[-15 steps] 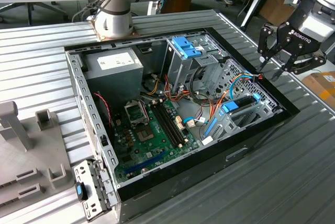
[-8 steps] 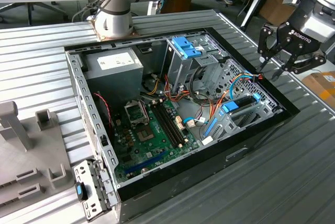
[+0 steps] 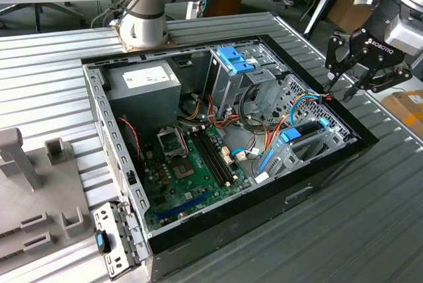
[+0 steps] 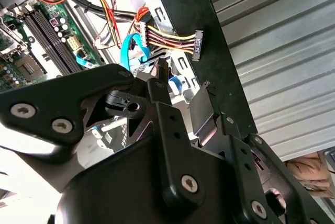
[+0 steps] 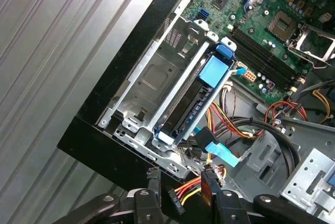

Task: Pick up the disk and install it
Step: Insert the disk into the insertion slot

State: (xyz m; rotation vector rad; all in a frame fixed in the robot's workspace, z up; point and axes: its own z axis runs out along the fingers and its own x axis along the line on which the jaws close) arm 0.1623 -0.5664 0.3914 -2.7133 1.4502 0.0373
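Disk in its bay, gripper empty above it: the job looks nearly done.

The open computer case [image 3: 264,207] lies flat on the ribbed table [image 3: 370,230]. In its metal drive cage [image 5: 152,82], at the exterior view's right, the blue-railed disk [image 5: 194,103] stands on edge in a slot, so pick-up and insertion appear done. Whether it is pushed fully home I cannot tell. The gripper [image 3: 338,91] hangs just above the case rim by that cage, its fingers spread apart and holding nothing. A black power connector [image 4: 198,45] on coloured wires dangles loose near the fingertips and is plugged into nothing, so cabling, if it belongs to the task, seems to be left.
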